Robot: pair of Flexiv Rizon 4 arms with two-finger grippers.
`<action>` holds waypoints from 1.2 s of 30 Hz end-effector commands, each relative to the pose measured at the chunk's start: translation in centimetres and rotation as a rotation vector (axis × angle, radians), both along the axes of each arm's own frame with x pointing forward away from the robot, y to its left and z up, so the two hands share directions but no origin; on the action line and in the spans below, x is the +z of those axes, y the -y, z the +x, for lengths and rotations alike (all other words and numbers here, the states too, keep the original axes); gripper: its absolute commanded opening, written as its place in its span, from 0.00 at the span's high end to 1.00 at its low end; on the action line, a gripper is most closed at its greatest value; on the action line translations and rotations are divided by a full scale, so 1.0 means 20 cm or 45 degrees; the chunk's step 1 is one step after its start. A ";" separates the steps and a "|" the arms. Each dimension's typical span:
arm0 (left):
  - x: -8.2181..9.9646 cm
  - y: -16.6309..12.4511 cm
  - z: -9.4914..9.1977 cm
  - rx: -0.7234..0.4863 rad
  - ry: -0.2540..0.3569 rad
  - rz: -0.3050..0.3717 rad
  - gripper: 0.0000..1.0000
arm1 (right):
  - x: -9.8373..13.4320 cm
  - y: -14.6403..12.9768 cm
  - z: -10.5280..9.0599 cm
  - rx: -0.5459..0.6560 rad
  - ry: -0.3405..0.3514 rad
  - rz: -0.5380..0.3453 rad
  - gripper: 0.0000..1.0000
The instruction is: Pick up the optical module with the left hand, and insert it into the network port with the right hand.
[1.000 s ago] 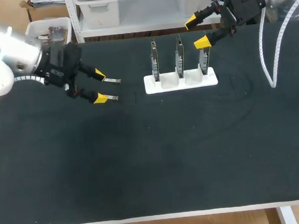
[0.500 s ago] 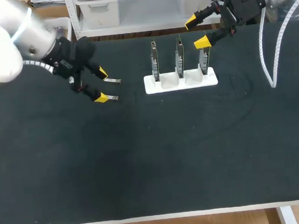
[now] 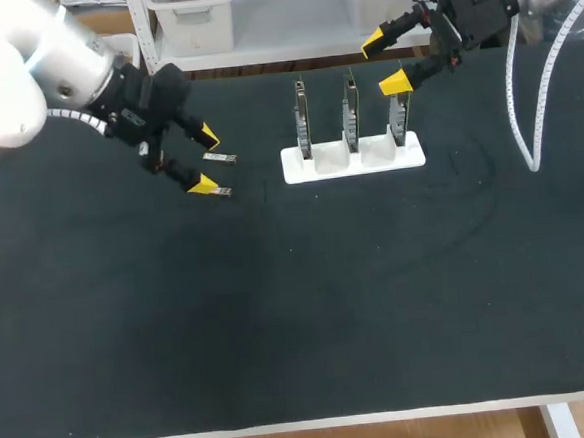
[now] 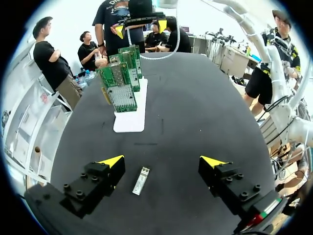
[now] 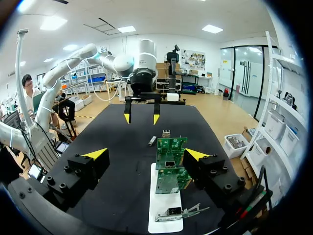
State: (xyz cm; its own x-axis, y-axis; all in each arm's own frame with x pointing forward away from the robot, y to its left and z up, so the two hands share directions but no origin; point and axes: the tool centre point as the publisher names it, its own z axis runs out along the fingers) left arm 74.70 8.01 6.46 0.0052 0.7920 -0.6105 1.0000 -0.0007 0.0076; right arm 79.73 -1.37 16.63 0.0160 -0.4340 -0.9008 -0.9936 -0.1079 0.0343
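Left gripper (image 4: 162, 160) is spread wide and holds nothing. The optical module (image 4: 140, 180) lies flat on the table (image 4: 195, 98) between its fingers, short of the white holder (image 4: 129, 120), with its long axis pointing roughly toward the holder. The holder carries three upright circuit boards (image 4: 121, 95). Right gripper (image 5: 145, 153), wide open and empty, hangs over the holder. The left arm is nearer the module.

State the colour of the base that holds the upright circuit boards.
The base is white, clearest in the head view.

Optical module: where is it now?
Left wrist view: the optical module lies on the table between the open left gripper's fingers, short of the white stand.
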 end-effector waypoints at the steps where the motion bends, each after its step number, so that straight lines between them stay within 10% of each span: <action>1: -0.01 -0.01 -0.01 0.001 0.010 -0.018 0.00 | 0.00 0.00 0.00 0.002 -0.001 0.000 0.00; 20: -0.01 -0.01 -0.01 0.001 0.010 -0.018 0.00 | 0.00 0.00 0.00 0.002 -0.001 0.000 0.00; 26: 0.05 -0.02 0.04 -0.090 0.035 0.272 0.00 | 0.00 0.00 0.00 0.002 -0.001 0.000 0.00; 36: -0.02 0.05 0.06 -0.164 0.005 0.316 0.00 | 0.00 0.00 0.00 0.002 -0.001 0.000 0.00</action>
State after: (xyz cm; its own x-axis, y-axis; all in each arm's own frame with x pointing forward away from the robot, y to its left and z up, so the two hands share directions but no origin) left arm 74.76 7.74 6.81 0.1156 0.9050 -0.4094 0.9933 -0.1092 0.0390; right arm 79.73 -1.37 16.63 0.0161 -0.4340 -0.9008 -0.9936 -0.1079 0.0342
